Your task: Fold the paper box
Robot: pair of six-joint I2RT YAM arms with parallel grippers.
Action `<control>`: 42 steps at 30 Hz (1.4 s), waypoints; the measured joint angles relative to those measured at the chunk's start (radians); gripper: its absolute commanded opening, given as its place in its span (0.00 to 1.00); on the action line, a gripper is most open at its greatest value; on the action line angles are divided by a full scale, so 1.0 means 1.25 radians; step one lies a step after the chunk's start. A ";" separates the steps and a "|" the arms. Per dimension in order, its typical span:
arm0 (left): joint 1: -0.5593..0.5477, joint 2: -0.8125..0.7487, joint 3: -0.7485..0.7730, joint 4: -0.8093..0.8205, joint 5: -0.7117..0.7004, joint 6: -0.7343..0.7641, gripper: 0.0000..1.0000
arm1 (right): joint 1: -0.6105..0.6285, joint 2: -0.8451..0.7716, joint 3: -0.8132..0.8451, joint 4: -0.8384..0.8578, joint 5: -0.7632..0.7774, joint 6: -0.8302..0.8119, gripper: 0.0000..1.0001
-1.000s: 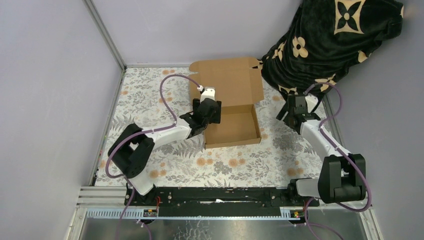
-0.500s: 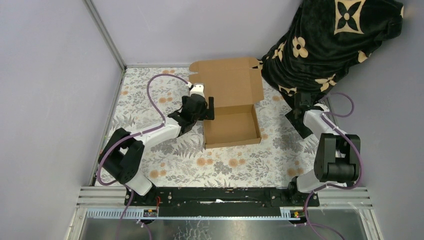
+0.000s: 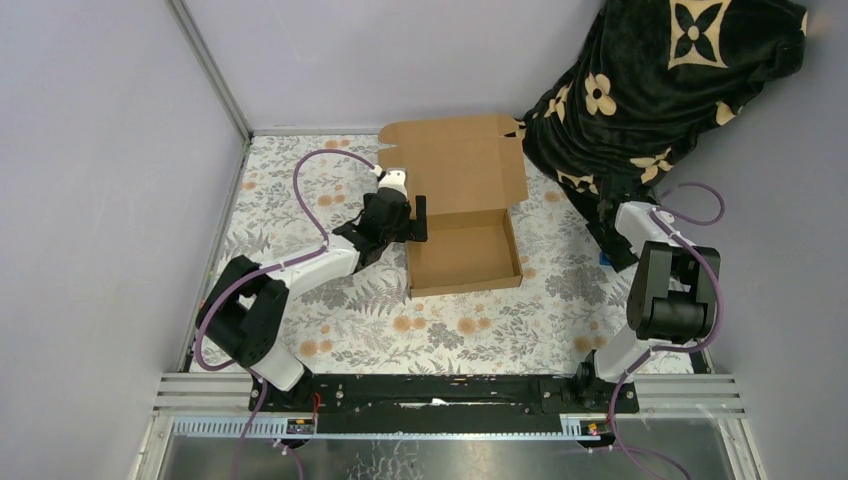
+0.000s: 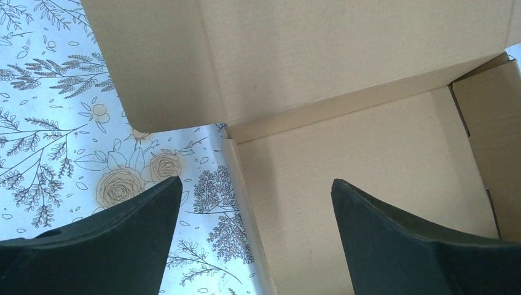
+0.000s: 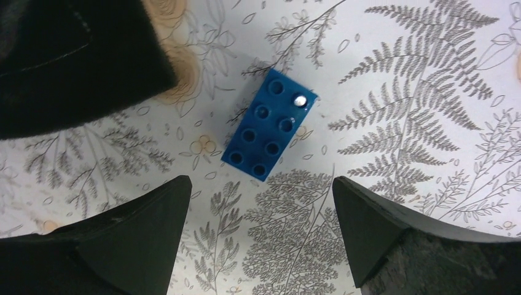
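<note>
toward the far edge of the worktop, about midway along it, the paper box (image 3: 465, 250) is sitting on the flowered cover (image 3: 330, 180) as a shallow open tray with its walls standing. its wide lid flap is spreading open behind it and reaching the far edge. the left gripper (image 3: 415, 218) is hovering at the tray's left wall, close to the fold of the lid, with its jaws spread wide and gripping nothing. in the left wrist view one finger (image 4: 98, 246) is hanging over the cover outside the box and the other over the tray floor, the wall running between them.

near the right edge of the worktop, the right gripper (image 5: 258, 184) is pointing down, jaws likewise spread wide and holding nothing, over a small blue studded brick (image 5: 269, 125) lying flat on the cover. a black cloth with pale flower shapes (image 5: 67, 55) is lying just beside the brick and heaping up at the far-right corner.
</note>
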 measured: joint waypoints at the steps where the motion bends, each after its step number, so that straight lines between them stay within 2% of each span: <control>1: 0.000 0.000 0.000 0.000 0.002 0.000 0.98 | -0.003 0.004 0.000 -0.002 0.005 0.002 0.92; 11: 0.004 0.000 -0.001 0.006 0.006 0.003 0.98 | -0.036 0.055 0.009 -0.019 0.037 0.023 0.87; 14: 0.004 0.000 -0.001 0.006 0.006 0.004 0.98 | -0.039 0.070 0.014 -0.022 0.038 0.023 0.75; 21: 0.004 0.000 -0.001 0.006 0.006 0.004 0.98 | -0.041 0.085 0.020 -0.017 0.038 0.021 0.69; 25: 0.004 0.000 -0.001 0.006 0.006 0.004 0.99 | -0.041 0.085 0.019 -0.002 0.036 0.012 0.51; 28: 0.004 0.000 -0.001 0.006 0.006 0.003 0.98 | -0.041 0.085 0.008 0.019 0.034 0.002 0.46; 37: 0.004 -0.002 -0.001 -0.008 0.002 0.003 0.99 | -0.041 0.060 -0.047 0.090 0.012 -0.058 0.18; 42: 0.004 -0.016 0.001 -0.033 -0.014 0.003 0.98 | -0.040 0.018 -0.094 0.149 -0.035 -0.120 0.12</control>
